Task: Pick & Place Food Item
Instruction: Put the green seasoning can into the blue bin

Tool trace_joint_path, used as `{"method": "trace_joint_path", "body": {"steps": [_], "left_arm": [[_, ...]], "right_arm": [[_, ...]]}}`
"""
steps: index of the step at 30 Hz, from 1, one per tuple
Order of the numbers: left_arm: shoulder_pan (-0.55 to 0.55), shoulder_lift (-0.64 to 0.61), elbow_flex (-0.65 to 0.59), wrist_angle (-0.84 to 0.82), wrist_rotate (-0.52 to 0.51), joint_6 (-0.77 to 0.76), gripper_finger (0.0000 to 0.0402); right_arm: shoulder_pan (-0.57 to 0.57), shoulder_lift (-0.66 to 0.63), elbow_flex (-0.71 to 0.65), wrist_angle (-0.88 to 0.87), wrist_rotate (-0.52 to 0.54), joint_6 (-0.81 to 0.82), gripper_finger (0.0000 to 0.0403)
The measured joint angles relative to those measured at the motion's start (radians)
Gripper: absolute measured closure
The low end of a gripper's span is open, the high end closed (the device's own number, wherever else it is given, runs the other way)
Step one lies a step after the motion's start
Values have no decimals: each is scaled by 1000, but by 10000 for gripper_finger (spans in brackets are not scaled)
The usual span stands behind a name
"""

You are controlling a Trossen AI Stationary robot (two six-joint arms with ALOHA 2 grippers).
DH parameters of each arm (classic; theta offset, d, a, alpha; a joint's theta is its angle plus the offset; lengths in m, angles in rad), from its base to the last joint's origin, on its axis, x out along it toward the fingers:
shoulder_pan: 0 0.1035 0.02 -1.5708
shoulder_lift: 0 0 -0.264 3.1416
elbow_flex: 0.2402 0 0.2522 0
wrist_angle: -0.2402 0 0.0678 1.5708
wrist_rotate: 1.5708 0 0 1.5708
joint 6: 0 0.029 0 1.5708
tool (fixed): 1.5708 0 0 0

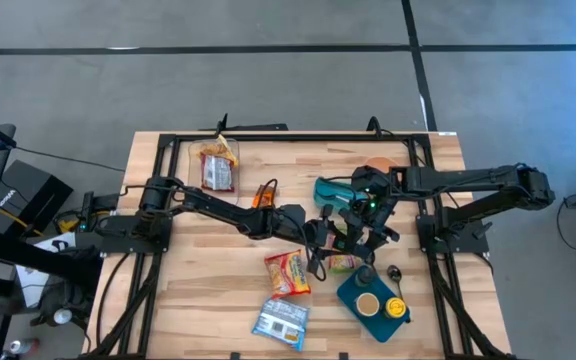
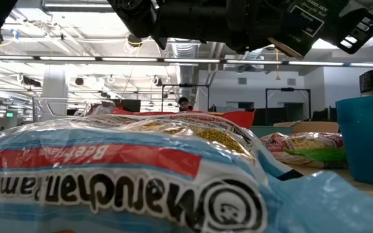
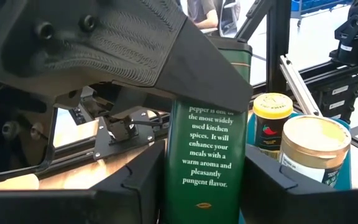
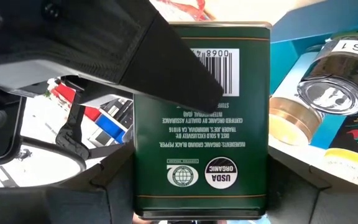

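A dark green pepper tin (image 3: pixel 207 149) is held in the air between both grippers, beside a blue tray (image 1: pixel 346 293). It also shows in the right wrist view (image 4: pixel 202 137) and at the top of the low view (image 2: pixel 302 29). My left gripper (image 3: pixel 207 202) reaches in from the table's left (image 1: pixel 325 237) and is part open around the tin. My right gripper (image 4: pixel 201 208) comes from the right (image 1: pixel 361 226) and is shut on it. The tray holds several spice jars, among them a yellow-lidded one (image 3: pixel 272 117) and a tan-lidded one (image 3: pixel 316 149). My left gripper has the tin between its fingers, at the tin's lower part. It comes roughly level from the table's left. The tin stands upright, clear of the table. My right gripper pinches the tin's two narrow sides (image 4: pixel 261 186) near its top end, coming from above; the left gripper crosses the tin's far part.
A red ramen packet (image 1: pixel 286 272) and a blue ramen packet (image 1: pixel 280 320) lie near the front edge; the blue one fills the low view (image 2: pixel 109 175). A green packet (image 1: pixel 343 263), a teal cup (image 1: pixel 333 190) and a snack bag (image 1: pixel 216 165) are also on the table.
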Motion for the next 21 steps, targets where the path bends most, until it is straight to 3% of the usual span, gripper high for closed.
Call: {"method": "trace_joint_path", "body": {"steps": [21], "left_arm": [[-1,-1,-1,-5,-2,-13,254]], "right_arm": [[5,0,0,4,9,10,119]]}}
